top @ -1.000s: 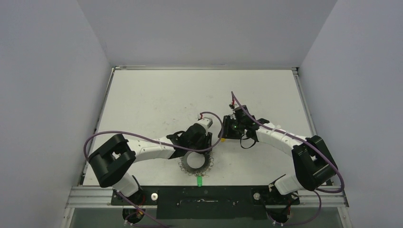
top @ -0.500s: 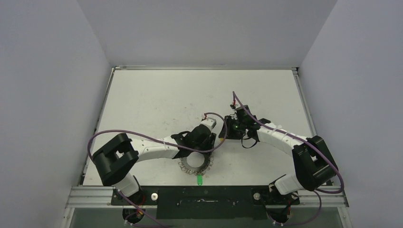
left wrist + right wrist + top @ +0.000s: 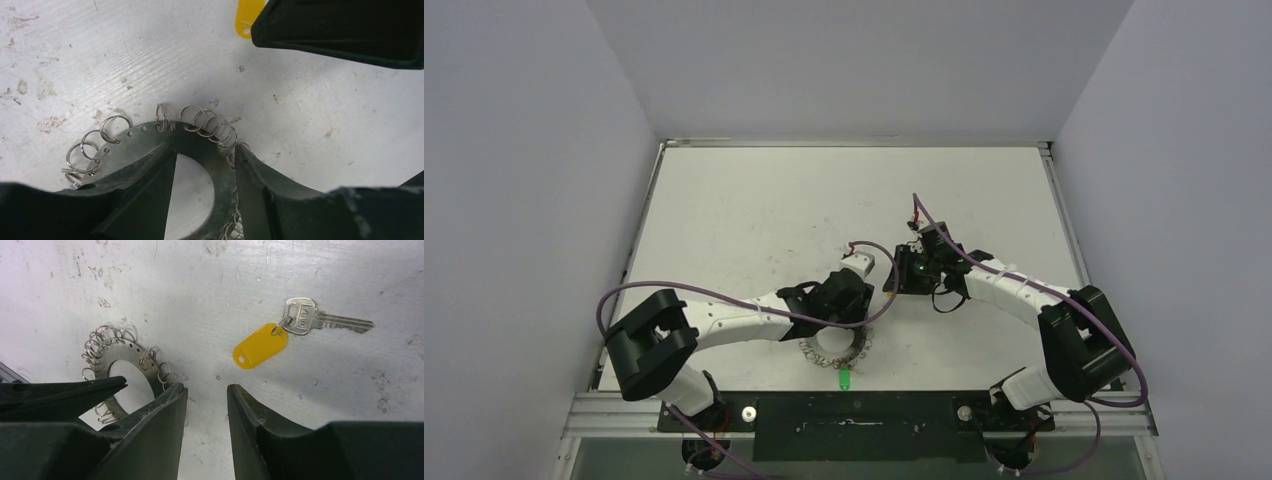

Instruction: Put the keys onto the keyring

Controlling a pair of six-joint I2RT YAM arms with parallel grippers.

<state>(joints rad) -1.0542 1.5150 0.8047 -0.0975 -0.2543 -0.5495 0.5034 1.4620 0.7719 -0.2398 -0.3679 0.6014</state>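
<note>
1. Right at the near edge of the scuffed white table (image 3: 754, 210), closest to the arm bases, sits the small green plastic-headed key (image 3: 845, 381). It's just beside the front rim of the flat silver metal keyring (image 3: 145, 137); whether it's hooked on a loop is too small to tell.
2. Next back, the keyring lies flat on the table, with a round hole in the middle and little wire loops all round the rim.
3. The left gripper (image 3: 205, 155) hangs over the keyring's back right rim. Its fingers are spread with the tips down by the disc's edge, and they aren't pinching anything.
4. A bit further back, the silver metal key with the yellow plastic tag (image 3: 260, 346) lies flat on the table, near the keyring but apart from it.
5. The right gripper (image 3: 206, 387) sits just short of that yellow tag, jaws parted, with only bare table in the gap.
</note>
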